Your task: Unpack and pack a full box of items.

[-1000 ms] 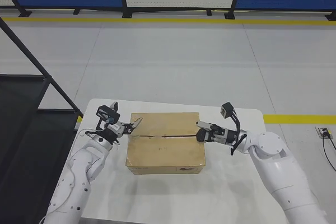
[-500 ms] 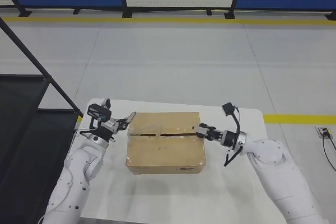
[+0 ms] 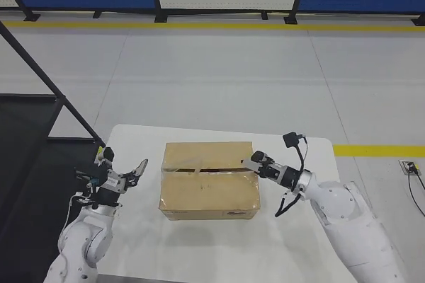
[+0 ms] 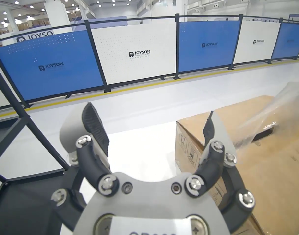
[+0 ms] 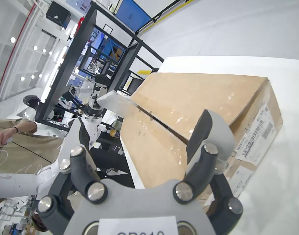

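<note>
Cardboard box [image 3: 209, 191] closed | left hand [image 4: 149, 110] wide open, empty | right hand [image 5: 142, 118] open, empty

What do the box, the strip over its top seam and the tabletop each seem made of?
Box: matte brown cardboard, judging by its flaps and pasted label. Strip: clear glossy plastic tape; it glints, and its lifted end is see-through. Tabletop: smooth white, perhaps laminate; unclear.
</note>
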